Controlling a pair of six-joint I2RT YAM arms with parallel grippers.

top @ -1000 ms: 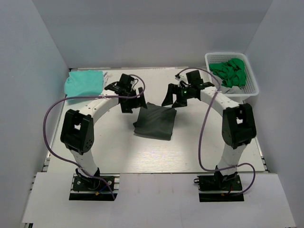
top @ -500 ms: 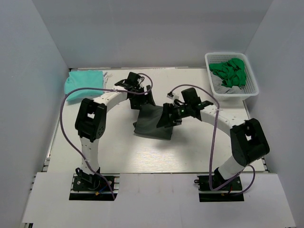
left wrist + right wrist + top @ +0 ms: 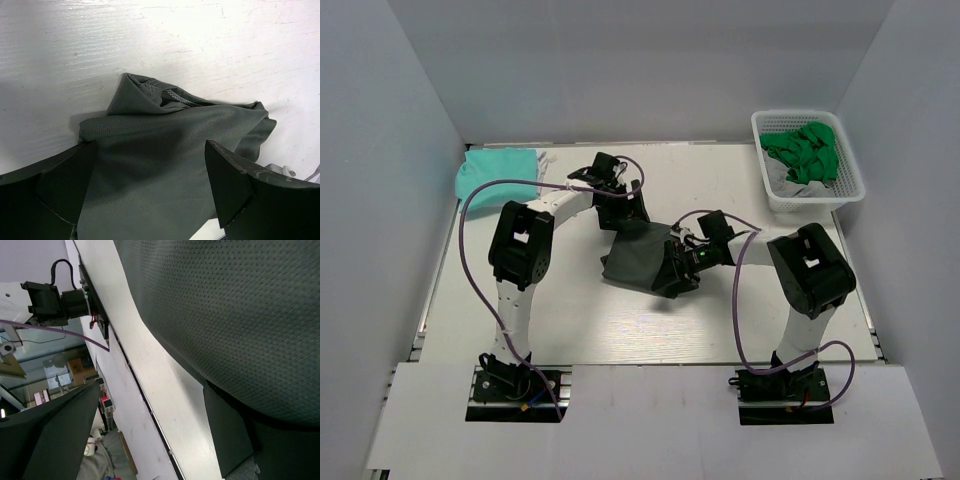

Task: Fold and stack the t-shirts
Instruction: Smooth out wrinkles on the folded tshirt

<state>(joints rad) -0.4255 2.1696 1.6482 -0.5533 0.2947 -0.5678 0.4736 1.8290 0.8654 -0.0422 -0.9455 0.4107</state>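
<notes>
Flanking the folded dark shirt (image 3: 640,255) mid-frame on the desk (image 3: 570,320), left fingers (image 3: 45,200) and right fingers (image 3: 50,440) wide apart and empty, liable to drag the fold open if pinching only one layer.

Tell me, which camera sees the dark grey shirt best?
The top camera: it shows nearly the whole dark grey shirt lying folded on the table. The left wrist camera shows only its crumpled end, and the right wrist camera only close-up cloth.

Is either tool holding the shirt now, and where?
Nothing is held. The left tool is open astride the far edge of the dark grey t-shirt; the right tool is open at its near right corner.
</notes>
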